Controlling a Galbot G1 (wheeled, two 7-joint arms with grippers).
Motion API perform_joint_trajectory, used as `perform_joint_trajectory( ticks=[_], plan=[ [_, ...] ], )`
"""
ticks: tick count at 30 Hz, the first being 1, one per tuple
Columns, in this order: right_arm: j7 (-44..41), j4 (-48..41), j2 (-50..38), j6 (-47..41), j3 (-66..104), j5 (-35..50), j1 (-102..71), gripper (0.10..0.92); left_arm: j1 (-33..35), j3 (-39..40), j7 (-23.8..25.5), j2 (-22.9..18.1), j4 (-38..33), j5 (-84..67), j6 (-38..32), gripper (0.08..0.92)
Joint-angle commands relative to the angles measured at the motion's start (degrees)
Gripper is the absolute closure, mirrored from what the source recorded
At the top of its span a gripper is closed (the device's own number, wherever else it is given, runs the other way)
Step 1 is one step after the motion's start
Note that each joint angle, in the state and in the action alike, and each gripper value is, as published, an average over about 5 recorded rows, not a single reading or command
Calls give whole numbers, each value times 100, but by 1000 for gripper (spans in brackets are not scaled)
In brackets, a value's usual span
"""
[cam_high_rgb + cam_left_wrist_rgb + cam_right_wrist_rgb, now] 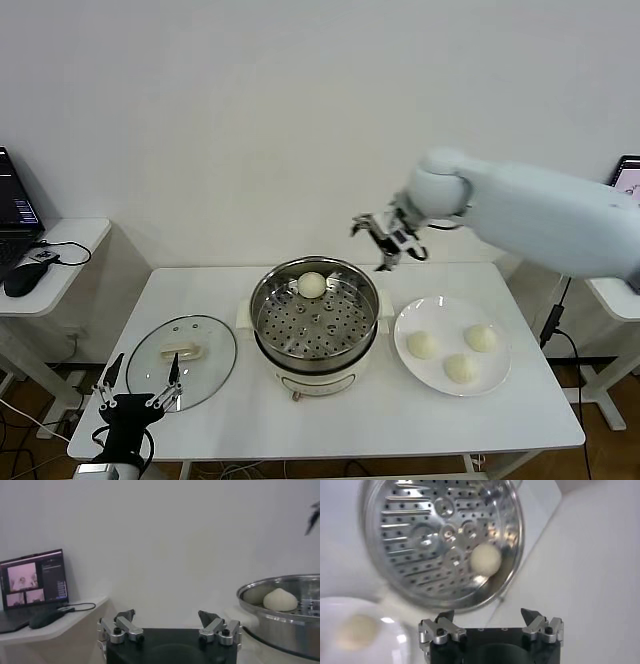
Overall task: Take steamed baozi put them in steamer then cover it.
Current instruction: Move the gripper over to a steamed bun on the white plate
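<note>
One steamed baozi [312, 285] lies on the perforated tray at the far side of the steamer [362, 340], seen also as the baozi [485, 560] in the steamer [395, 510] and as the baozi [280, 600]. Three more baozi [459, 354] sit on a white plate [420, 377] to its right. My right gripper [381, 240] hovers open and empty above the steamer's far right rim. The glass cover [182, 360] lies flat on the table left of the steamer. My left gripper [139, 385] stands open and empty at the table's front left edge, near the cover.
A side table [70, 235] at the left carries a laptop [32, 580] and a mouse [20, 282]. Another side table [615, 295] stands at the right. A white wall [250, 120] rises behind the work table [400, 425].
</note>
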Motion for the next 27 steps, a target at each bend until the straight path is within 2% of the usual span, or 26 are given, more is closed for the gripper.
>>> perform_joint_trajectory(
  ticks=[1, 10, 27],
  plan=[
    [-163, 892, -1533, -853, 252, -24, -495, 203, 4, 12, 4, 30, 10, 11, 0, 177],
    [-316, 159, -1483, -613, 1330, -949, -2205, 203, 32, -51, 23, 41, 14, 49, 49, 177],
    [-227, -1199, -124, -301, 1915, -1632, -3629, 203, -28, -118, 29, 45, 200, 35, 64, 177]
  ],
)
